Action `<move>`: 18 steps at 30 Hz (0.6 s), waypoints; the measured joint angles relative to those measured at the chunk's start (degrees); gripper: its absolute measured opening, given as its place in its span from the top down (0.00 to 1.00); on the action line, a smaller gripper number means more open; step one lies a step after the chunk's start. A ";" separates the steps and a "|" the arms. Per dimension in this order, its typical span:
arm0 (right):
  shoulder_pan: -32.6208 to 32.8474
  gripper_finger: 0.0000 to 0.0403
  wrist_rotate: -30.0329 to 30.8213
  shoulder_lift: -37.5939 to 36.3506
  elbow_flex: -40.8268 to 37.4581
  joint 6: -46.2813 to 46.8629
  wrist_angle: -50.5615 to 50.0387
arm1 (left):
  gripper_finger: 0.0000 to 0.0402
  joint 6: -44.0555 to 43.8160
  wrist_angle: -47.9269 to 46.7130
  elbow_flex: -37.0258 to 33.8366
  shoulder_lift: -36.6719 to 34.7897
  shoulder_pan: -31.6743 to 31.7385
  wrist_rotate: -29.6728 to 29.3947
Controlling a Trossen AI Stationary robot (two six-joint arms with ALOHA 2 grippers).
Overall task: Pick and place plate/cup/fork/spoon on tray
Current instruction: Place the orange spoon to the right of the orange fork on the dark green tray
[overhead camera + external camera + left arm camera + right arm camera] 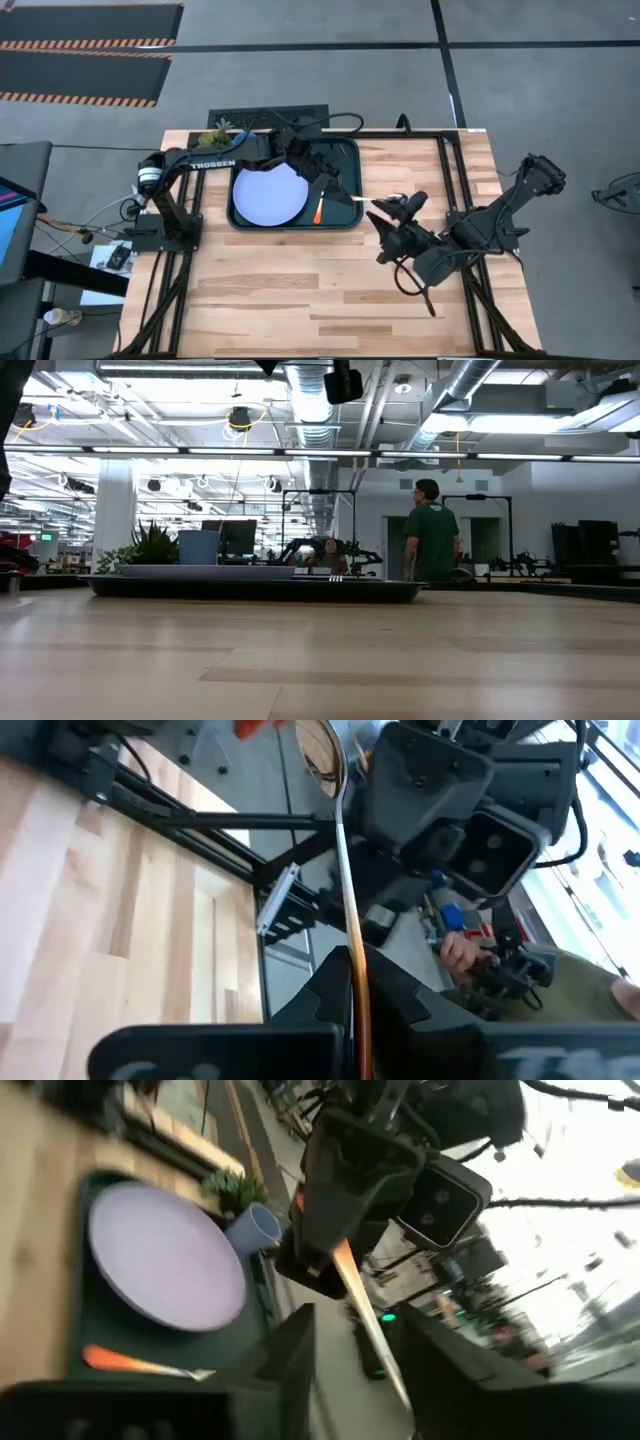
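The dark green tray (345, 222) lies at the table's far side. On it are the lavender plate (268, 195), the fork (318, 210) with its orange handle to the plate's right, and the blue cup (255, 1228) at the far left corner. My left gripper (352, 970) hovers over the tray's right part, shut on the spoon (368, 198). The spoon points toward the table's right. My right gripper (375, 1370) is open just right of the tray. Its fingers stand on either side of the spoon's bowl end without visibly touching it. My left gripper pinches the spoon's orange handle (356, 982) between its two fingers. The fingers lie along the spoon and come roughly level from the table's left. The shaft and bowl (322, 760) stick out ahead toward the right arm. The spoon is lifted clear of the tray.
A small green plant (220, 130) stands at the tray's far left corner. Black frame rails (450, 180) run along the table's right part. Bare wood (300, 290) takes up the near half. A person (432, 540) stands in the room beyond.
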 joint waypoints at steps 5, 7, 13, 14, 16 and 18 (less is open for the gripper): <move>3.07 0.41 0.24 -1.13 0.00 13.65 -0.02 | 1.00 3.35 -1.41 0.03 -0.01 1.18 -3.45; 5.09 0.36 0.82 -1.67 0.00 19.52 -0.10 | 1.00 7.01 -4.55 0.04 -0.02 1.61 -6.46; 10.42 0.35 8.56 -4.09 0.00 39.83 -0.48 | 1.00 23.40 -17.04 0.04 -0.02 1.17 -24.44; 10.74 0.35 9.96 -4.56 0.00 43.45 -0.48 | 1.00 25.35 -18.32 0.04 -0.02 0.70 -27.88; 10.71 0.36 10.70 -5.66 0.00 50.35 -0.45 | 1.00 29.11 -19.68 0.04 -0.10 -0.53 -33.92; 9.75 0.36 10.55 -6.81 0.00 57.43 -0.55 | 1.00 33.19 -20.73 0.04 -0.46 -2.17 -39.65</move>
